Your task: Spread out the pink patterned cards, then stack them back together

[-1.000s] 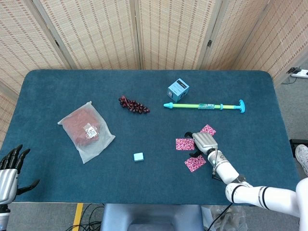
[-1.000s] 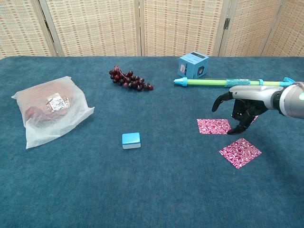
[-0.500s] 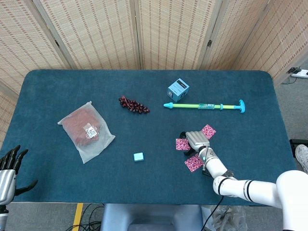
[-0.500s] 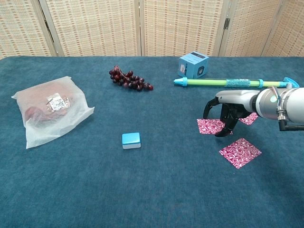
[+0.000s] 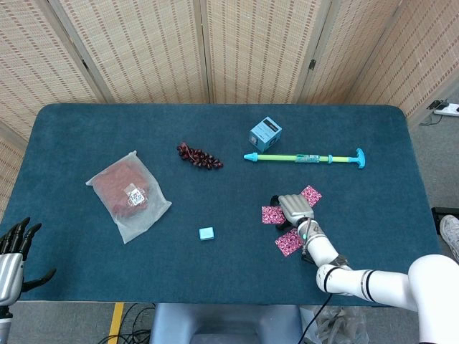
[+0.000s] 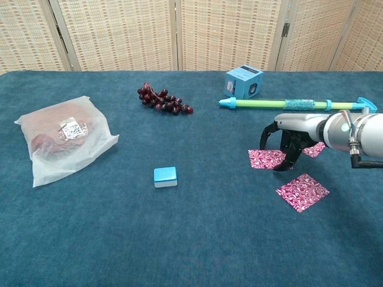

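At the far lower left of the head view the left hand (image 5: pixel 13 252) hangs beside the table (image 5: pixel 86 129) edge, holding nothing, its dark fingers fanned apart; the chest view does not show it.

The three pink patterned cards lie apart in the lower right of the frame. The leftmost card (image 6: pixel 267 158) lies flat under the right hand (image 6: pixel 295 133), whose dark fingertips (image 6: pixel 281 167) come down onto the card's right edge. The far card (image 6: pixel 315 149) peeks out behind the hand, just beside it toward the upper right. The near card (image 6: pixel 302 192) lies just below the hand, clear of the fingers and separated from the leftmost card by a strip of blue cloth.

The right hand arches over the cards, palm down, fingers curved downward like a claw with the thumb set off to the near side. It touches the card; whether it pinches it cannot be told. The forearm runs off the right edge in the chest view, and toward the lower right corner in the head view.

The chest view shows the gap beneath the arched palm and the fingertips meeting the card; the head view looks down on the silver back of the hand (image 5: pixel 295 208), which hides that contact, but shows all three cards fanned round it.
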Robot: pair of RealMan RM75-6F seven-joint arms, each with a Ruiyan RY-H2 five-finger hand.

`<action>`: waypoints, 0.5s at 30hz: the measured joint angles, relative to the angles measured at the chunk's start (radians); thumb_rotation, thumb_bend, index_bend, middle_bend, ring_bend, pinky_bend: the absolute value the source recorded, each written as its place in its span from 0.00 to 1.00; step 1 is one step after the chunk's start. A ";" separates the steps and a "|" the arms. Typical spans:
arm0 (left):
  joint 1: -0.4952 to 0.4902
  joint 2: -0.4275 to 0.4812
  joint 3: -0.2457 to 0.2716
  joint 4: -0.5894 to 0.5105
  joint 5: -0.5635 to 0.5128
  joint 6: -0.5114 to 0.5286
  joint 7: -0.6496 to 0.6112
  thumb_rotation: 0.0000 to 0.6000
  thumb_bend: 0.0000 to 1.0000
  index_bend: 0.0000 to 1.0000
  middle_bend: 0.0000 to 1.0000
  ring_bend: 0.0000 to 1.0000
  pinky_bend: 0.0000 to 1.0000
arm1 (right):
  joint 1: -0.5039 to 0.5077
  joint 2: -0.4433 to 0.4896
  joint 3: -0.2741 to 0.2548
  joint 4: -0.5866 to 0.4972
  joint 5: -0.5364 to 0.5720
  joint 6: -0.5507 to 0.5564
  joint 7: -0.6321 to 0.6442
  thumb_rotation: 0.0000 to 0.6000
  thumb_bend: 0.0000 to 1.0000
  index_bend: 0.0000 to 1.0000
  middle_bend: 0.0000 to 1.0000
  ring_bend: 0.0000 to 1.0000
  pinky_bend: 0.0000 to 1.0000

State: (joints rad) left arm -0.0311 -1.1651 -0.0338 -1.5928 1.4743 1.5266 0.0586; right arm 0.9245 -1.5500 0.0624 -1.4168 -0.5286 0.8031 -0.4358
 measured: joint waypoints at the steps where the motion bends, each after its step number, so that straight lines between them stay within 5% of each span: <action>1: 0.000 0.000 0.000 0.001 0.000 0.000 -0.001 1.00 0.18 0.14 0.04 0.05 0.15 | -0.002 -0.003 0.000 0.001 -0.005 0.008 -0.002 1.00 0.27 0.30 0.95 1.00 1.00; 15: 0.006 -0.003 0.002 0.014 -0.002 -0.001 -0.015 1.00 0.18 0.14 0.04 0.05 0.15 | -0.055 -0.069 0.016 0.033 -0.099 0.107 -0.010 1.00 0.22 0.33 0.96 1.00 1.00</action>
State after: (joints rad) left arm -0.0254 -1.1686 -0.0316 -1.5786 1.4724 1.5259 0.0437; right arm 0.8699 -1.6195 0.0781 -1.3840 -0.6276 0.9106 -0.4456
